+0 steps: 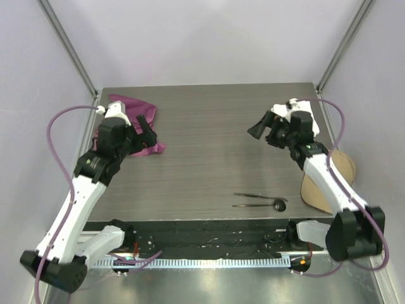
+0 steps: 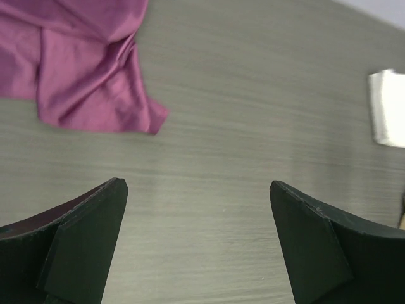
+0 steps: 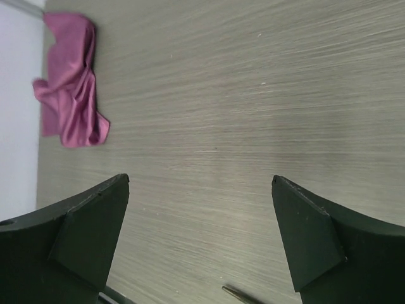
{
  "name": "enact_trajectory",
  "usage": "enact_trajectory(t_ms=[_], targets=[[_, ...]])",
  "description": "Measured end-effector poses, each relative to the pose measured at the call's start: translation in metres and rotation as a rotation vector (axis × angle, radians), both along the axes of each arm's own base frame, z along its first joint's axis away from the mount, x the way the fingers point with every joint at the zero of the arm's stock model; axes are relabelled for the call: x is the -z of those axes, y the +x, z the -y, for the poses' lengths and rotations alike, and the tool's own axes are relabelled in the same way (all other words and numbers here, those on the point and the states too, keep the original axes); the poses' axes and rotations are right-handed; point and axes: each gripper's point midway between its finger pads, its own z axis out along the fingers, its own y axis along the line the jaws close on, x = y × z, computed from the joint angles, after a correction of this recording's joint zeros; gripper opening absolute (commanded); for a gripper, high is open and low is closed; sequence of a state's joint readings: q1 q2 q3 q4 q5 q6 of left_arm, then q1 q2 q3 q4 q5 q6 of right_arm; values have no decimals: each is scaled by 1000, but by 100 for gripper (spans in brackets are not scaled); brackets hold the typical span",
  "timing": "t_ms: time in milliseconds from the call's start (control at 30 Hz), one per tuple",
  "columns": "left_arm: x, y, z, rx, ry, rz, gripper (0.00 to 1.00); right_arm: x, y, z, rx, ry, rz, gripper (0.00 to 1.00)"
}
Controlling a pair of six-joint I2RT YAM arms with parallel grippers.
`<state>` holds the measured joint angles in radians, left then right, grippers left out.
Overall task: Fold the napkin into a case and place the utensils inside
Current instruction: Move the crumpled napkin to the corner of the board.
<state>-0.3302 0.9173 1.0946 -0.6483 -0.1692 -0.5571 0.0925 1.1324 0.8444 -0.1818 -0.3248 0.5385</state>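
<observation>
Grey table (image 1: 209,152): crumpled napkin (image 1: 130,104) (far left corner), utensils (image 1: 277,204) near edge

The table (image 1: 209,145) has a grey top with a fine wood grain that runs from left to right. At its right edge lies a flat tan board (image 1: 314,190) with a rounded outline, partly hidden. Slanted metal frame posts (image 1: 69,47) rise from the far corners, against pale walls (image 1: 202,38).

Left arm (image 1: 76,196) leans out toward the far left, right arm (image 1: 326,180) toward the far right, both bent at the elbow. Left end effector (image 2: 197,185) is spread wide with nothing in it, right end effector (image 3: 201,180) same deal, both hovering.
</observation>
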Motion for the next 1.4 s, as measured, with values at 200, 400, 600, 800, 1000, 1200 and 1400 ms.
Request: enact_trajectory(t_ms=[200,400,600,800,1000,1200,1400], targets=[[55,25,-52,-209,-19,-254,97,33,37,-74,-155,-124,-102,100],[79,20,-153,-565,-146,-316,94,44,75,-188,-332,-188,-67,96],[107,21,-206,-732,-219,-348,85,73,99,-296,-458,-222,-24,78],[155,3,-226,-809,-252,-462,82,113,91,-361,-546,-336,13,54],[157,7,-225,-793,-279,-441,79,137,73,-388,-616,-486,77,50],[158,11,-221,-773,-297,-424,79,154,71,-391,-648,-595,114,48],[156,11,-218,-757,-309,-414,78,171,76,-384,-651,-667,117,47]])
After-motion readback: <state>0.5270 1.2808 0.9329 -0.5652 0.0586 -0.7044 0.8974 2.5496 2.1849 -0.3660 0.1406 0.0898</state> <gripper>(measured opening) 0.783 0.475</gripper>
